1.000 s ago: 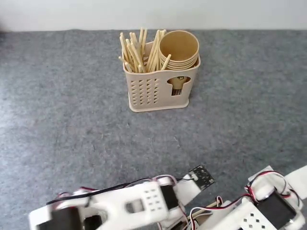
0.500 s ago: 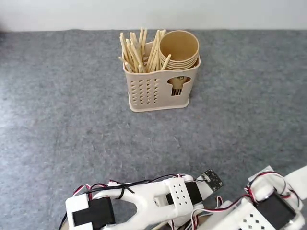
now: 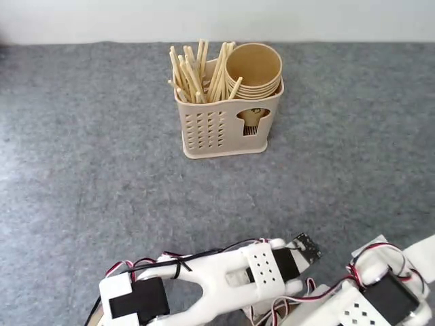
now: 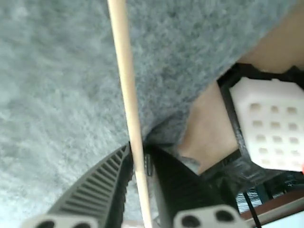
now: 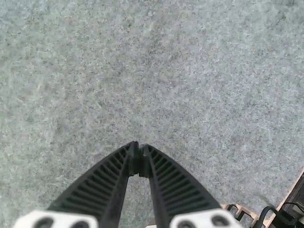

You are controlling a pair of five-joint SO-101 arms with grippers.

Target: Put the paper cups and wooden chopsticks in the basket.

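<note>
Left claw point(image 4: 139, 165) is pinching one chopstick point(image 4: 123, 80) over the grey worktop point(image 4: 47, 71), right claw point(image 5: 138, 164) is sitting clenched on nothing, basket point(image 3: 221, 132) is holding the cups point(image 3: 253, 68).

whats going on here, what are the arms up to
The left gripper has its fingers shut on a single chopstick, low over the grey mat. The right gripper is shut on nothing, higher above the mat. Farther back, the basket holds a bundle of chopsticks in one side and a stack of cups in the other.
</note>
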